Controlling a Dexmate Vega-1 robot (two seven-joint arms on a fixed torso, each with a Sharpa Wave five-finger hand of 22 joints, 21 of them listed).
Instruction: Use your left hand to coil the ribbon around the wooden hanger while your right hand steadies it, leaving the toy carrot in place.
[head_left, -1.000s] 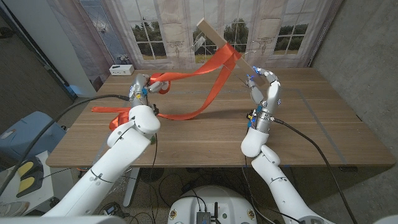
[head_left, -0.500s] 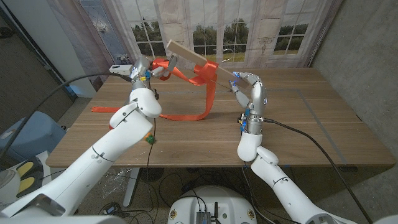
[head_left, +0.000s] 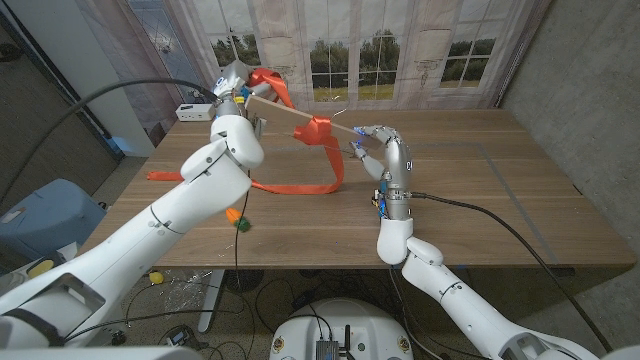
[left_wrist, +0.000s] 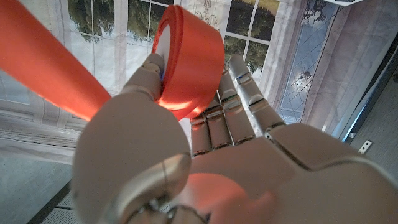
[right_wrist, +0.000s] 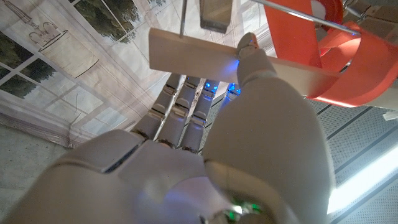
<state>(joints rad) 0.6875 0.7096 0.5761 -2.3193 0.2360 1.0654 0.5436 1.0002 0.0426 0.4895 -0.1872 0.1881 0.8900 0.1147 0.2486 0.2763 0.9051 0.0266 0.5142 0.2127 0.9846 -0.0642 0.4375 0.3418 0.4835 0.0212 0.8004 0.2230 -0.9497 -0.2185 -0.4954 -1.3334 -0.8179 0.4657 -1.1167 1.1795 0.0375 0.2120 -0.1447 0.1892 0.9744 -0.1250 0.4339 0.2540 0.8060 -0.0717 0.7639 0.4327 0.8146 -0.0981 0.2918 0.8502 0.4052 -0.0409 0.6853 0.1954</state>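
A: The ribbon (head_left: 318, 130) looks like smooth woven cloth with a faint satin sheen, and so does the roll of it (left_wrist: 189, 59) in the left hand (left_wrist: 205, 155).

B: Agreed. The hanger (right_wrist: 205, 53) is pale, bare wood, matt and sanded smooth, with a thin bright metal wire (right_wrist: 181, 15) rising from it.

A: Both hands seem silvery-grey, metallic-looking, with a soft satin finish. The right hand (right_wrist: 205, 149) picks up a blue glow on its fingers.

B: The arms' shells (head_left: 215, 180) are glossy white plastic. The table (head_left: 480, 200) is brown wood with visible grain, matt.

A: The carrot (head_left: 232, 214) near the table's left front edge is too small to judge.
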